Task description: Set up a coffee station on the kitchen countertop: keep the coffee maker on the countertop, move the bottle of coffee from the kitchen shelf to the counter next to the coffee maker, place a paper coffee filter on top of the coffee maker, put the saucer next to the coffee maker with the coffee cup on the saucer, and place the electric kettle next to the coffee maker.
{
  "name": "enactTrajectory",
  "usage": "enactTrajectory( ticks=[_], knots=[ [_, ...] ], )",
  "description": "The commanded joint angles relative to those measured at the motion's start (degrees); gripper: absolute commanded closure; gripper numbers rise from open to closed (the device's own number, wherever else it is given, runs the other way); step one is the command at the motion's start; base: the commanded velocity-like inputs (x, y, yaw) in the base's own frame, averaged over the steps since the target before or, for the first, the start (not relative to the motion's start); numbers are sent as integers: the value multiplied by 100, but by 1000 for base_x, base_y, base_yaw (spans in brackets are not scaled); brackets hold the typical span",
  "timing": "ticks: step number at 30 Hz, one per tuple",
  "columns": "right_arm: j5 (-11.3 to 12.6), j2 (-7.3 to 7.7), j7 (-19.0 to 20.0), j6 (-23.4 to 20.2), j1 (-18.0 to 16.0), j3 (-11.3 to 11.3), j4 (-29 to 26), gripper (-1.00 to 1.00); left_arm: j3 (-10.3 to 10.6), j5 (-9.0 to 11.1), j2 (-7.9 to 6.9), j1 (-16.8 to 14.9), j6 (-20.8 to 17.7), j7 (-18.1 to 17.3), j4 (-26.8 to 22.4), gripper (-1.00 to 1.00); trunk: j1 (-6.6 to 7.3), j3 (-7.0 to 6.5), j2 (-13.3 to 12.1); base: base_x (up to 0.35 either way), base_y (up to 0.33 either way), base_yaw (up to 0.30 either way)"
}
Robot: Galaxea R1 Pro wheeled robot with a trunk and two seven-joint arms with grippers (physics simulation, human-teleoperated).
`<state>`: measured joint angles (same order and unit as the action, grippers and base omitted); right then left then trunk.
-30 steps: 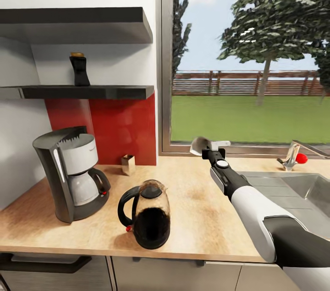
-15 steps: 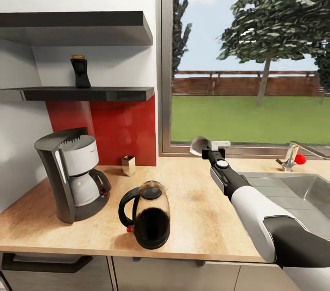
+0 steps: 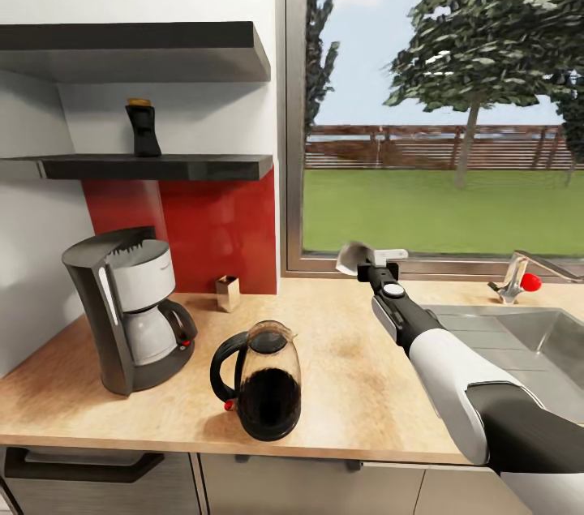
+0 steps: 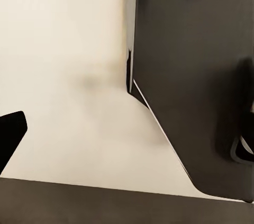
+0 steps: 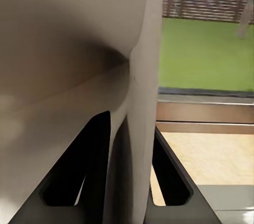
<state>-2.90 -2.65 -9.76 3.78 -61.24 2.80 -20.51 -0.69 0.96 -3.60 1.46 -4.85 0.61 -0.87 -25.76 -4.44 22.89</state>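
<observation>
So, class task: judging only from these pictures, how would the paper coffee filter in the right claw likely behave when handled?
The paper coffee filter looks thin and curved, so probably floppy and light. The right claw pinches it at an edge, so it may crease or slip. It probably would not roll.

Shelves: two, upper (image 3: 134,49) and lower (image 3: 154,166). Bottle (image 3: 143,128): one, on lower shelf. Coffee maker (image 3: 128,308): one. Kettle (image 3: 261,381): one. Small brown box (image 3: 228,292): one. Paper filter (image 3: 354,256): one, in the one gripper (image 3: 375,259) seen. Sink (image 3: 527,345): one. Tap (image 3: 519,273): one. Window (image 3: 442,101): one. Counter (image 3: 357,385): one.
</observation>
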Motion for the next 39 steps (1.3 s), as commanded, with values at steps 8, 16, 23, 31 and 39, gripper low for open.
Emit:
enactTrajectory(
  ticks=[8,16,23,31,39],
  knots=[
    [-18,1,-35,8,-2,28,6,100,-4,9,0,3,-31,9,-10,-100,-2,0,3,0,0,0],
    [-16,1,-35,8,-2,28,8,100,-7,9,8,3,-33,9,-10,-100,-2,0,3,0,0,0],
    [-17,1,-35,8,-2,28,6,100,-4,9,41,3,-33,6,-10,-100,-2,0,3,0,0,0],
    [-14,1,-35,1,-2,28,3,100,19,-17,28,9,3,-25,-18,-100,-2,0,3,0,0,0],
    [-9,-4,-35,8,-2,28,3,100,0,0,34,7,10,-9,-27,-100,-2,0,3,-23,0,0]
  ],
)
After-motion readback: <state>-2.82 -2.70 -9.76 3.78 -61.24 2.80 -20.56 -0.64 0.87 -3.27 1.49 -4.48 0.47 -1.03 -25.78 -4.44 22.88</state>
